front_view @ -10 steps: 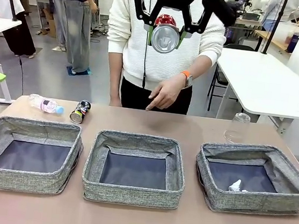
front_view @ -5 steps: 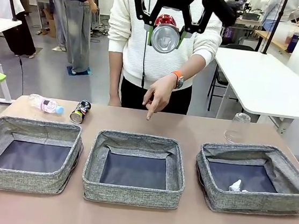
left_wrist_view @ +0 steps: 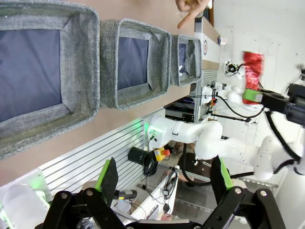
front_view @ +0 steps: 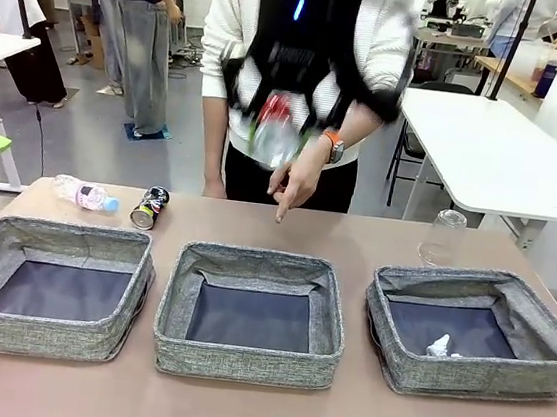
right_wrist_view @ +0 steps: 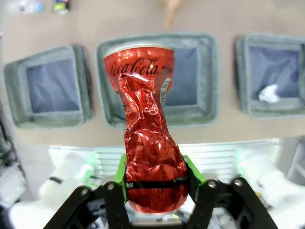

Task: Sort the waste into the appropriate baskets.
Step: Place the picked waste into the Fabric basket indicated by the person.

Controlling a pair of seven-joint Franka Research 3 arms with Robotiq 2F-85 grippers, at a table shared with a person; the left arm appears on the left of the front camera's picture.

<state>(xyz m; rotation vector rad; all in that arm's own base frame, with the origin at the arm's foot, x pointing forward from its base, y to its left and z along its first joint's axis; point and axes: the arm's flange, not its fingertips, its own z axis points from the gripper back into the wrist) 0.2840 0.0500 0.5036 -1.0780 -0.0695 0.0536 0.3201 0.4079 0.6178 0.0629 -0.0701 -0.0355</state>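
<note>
The three baskets lay in a row. Above the middle one, the right gripper was a blur in the front view, fingers clamped on the dented red can, its long axis roughly level. The left gripper gaped empty.

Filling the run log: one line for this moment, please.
right gripper: shut on red can, aloft | left gripper: open, empty | person's hand: pointing at table beyond middle basket | paper wad: in right basket
</note>
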